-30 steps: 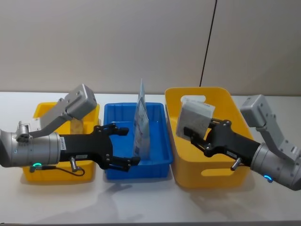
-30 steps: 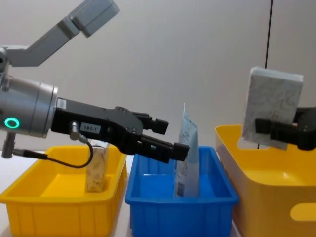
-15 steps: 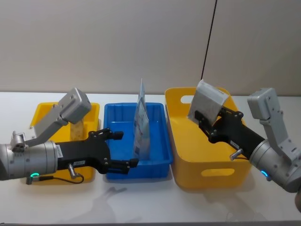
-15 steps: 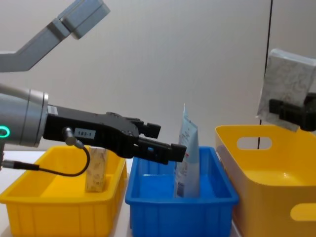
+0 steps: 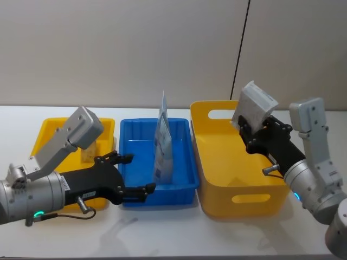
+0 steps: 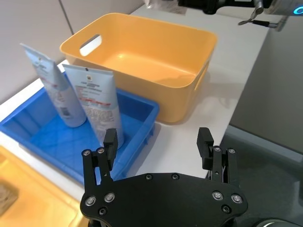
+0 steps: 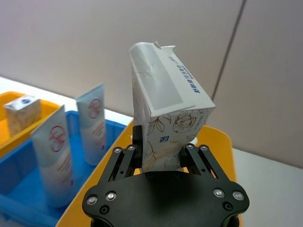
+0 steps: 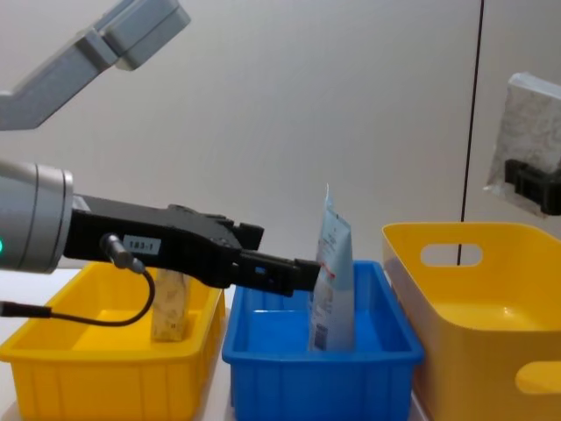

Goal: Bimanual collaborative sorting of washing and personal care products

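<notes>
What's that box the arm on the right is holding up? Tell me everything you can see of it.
It is a small rectangular carton, cardboard by its look, cream with a faint flower print, a pale grey-white top panel, blue lettering along one edge and a small blue square mark. One top corner looks creased. The right gripper clamps its lower part, holding it tilted in the air above the large yellow bin; nothing else touches it.

**Legible marks.** You can read "183-1" on the white sticker (image 8: 140,245) on the left arm (image 8: 188,250). The blue print along the carton (image 7: 165,127) edge and the red-and-black printing on the squeeze tubes (image 6: 94,101) are too small for you to read.
</notes>
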Robot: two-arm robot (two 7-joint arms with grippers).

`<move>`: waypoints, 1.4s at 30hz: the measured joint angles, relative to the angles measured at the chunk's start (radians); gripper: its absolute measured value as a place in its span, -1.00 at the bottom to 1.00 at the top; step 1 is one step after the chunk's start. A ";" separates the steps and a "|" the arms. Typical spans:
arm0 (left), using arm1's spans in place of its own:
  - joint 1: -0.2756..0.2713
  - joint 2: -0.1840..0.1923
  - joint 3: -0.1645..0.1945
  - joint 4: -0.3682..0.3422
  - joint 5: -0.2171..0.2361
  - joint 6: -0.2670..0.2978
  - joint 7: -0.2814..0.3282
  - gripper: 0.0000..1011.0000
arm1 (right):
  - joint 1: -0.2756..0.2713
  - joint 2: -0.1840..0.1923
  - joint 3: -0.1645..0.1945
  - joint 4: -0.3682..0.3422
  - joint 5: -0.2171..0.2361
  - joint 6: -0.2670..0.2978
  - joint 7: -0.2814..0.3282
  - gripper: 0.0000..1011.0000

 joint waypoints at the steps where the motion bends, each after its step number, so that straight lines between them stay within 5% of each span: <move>1: 0.005 0.002 -0.002 -0.007 0.001 0.003 0.009 0.98 | -0.002 -0.005 0.001 -0.002 -0.002 0.002 -0.008 -0.27; 10: 0.048 0.029 -0.020 -0.075 0.019 0.032 0.087 0.98 | -0.039 -0.082 0.021 -0.031 -0.035 0.079 -0.156 -0.27; 21: 0.072 0.044 -0.031 -0.112 0.030 0.047 0.128 0.98 | -0.062 -0.133 0.031 -0.051 -0.053 0.159 -0.242 -0.27; 42: 0.086 0.052 -0.037 -0.134 0.036 0.056 0.153 0.98 | -0.029 -0.102 0.032 -0.064 -0.070 0.263 -0.193 -0.27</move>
